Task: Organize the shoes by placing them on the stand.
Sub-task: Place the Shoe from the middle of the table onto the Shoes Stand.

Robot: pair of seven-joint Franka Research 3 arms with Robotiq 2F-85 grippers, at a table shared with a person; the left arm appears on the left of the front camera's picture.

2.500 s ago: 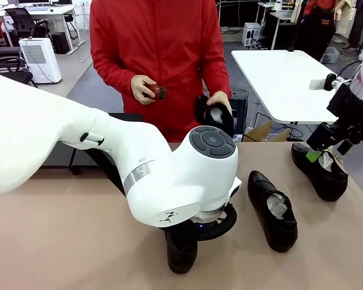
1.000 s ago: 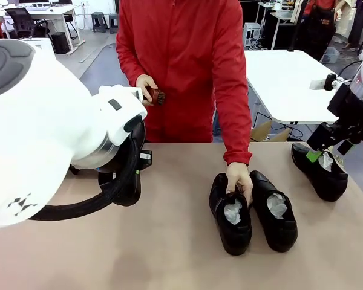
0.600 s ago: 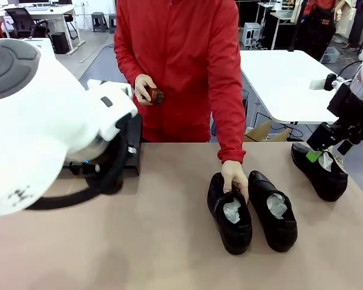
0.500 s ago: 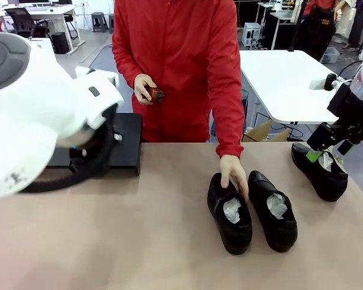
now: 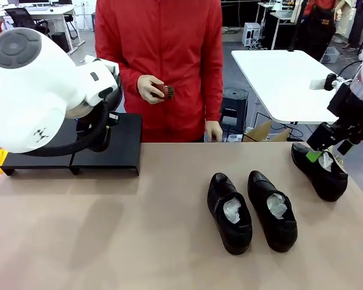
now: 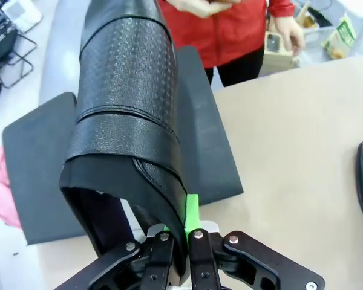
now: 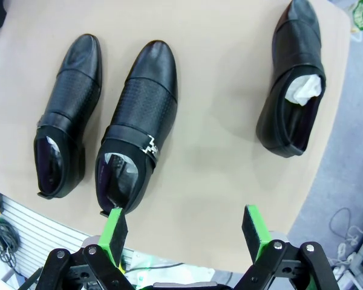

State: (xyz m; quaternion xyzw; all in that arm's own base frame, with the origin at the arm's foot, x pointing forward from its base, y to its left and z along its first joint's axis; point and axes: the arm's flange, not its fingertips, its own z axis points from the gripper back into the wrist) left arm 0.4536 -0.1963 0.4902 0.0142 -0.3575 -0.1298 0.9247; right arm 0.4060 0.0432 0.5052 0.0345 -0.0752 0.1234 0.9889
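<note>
My left gripper [image 6: 183,225] is shut on the heel rim of a black shoe [image 6: 127,103], which hangs toe-away just above the matte-black stand [image 6: 209,151]. In the front view the stand [image 5: 124,151] lies at the table's back left, under my left arm. Two black shoes [image 5: 230,211] [image 5: 272,208] with white paper inside lie side by side mid-table. A third shoe [image 5: 320,172] lies at the right edge, with my right gripper [image 5: 324,154] high over the table. The right wrist view has that gripper [image 7: 184,232] open and empty, with three shoes [image 7: 136,127] beyond it.
A person in red stands at the far side, holding a small brown brush [image 5: 164,92] in one hand, the other hand [image 5: 213,130] low behind the table edge. The tan tabletop [image 5: 127,241] is bare at front left. A white table [image 5: 284,78] stands behind right.
My left arm has carried its shoe from the table's front to the back left, over the stand. The person set a shoe beside the middle one and drew the hand back.
</note>
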